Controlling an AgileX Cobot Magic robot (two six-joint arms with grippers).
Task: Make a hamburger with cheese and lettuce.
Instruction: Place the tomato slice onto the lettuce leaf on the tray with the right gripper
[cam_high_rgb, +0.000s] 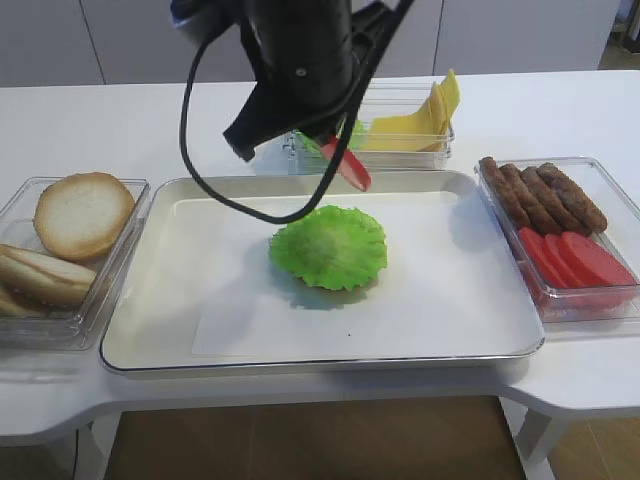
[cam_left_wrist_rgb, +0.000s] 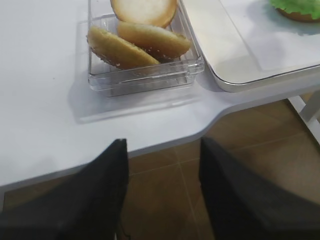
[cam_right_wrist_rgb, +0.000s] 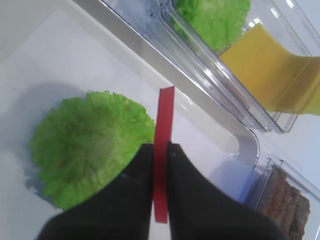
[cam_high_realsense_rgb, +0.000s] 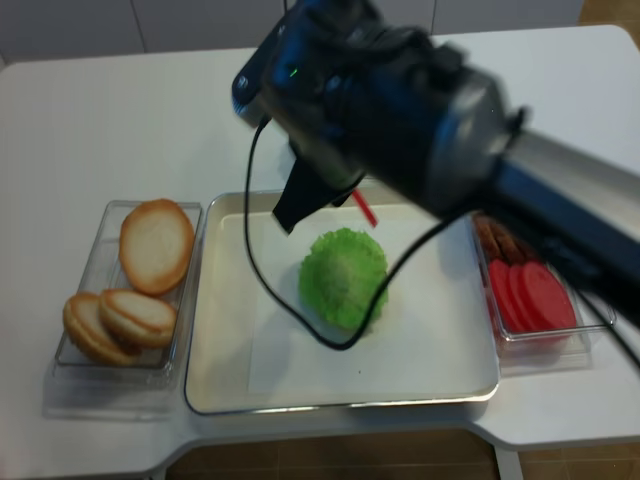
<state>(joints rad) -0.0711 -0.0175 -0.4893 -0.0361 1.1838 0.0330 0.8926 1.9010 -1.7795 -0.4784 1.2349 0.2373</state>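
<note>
A round ruffled green lettuce leaf (cam_high_rgb: 328, 246) lies in the middle of the white tray (cam_high_rgb: 160, 310). It also shows in the right wrist view (cam_right_wrist_rgb: 90, 145) and the second high view (cam_high_realsense_rgb: 344, 276). My right gripper (cam_right_wrist_rgb: 160, 146) is shut on a red tomato slice (cam_right_wrist_rgb: 164, 112), held on edge above the leaf's far right rim (cam_high_rgb: 347, 165). Yellow cheese slices (cam_high_rgb: 420, 120) stand in a clear box behind the tray. My left gripper (cam_left_wrist_rgb: 162, 145) is open and empty, off the table's front left edge above the floor.
A clear box of bun halves (cam_high_rgb: 70, 240) stands left of the tray. A box of sausages (cam_high_rgb: 540, 195) and tomato slices (cam_high_rgb: 580, 262) stands to the right. More green leaves (cam_right_wrist_rgb: 215, 20) sit beside the cheese. A black cable (cam_high_rgb: 195, 160) hangs over the tray's back left.
</note>
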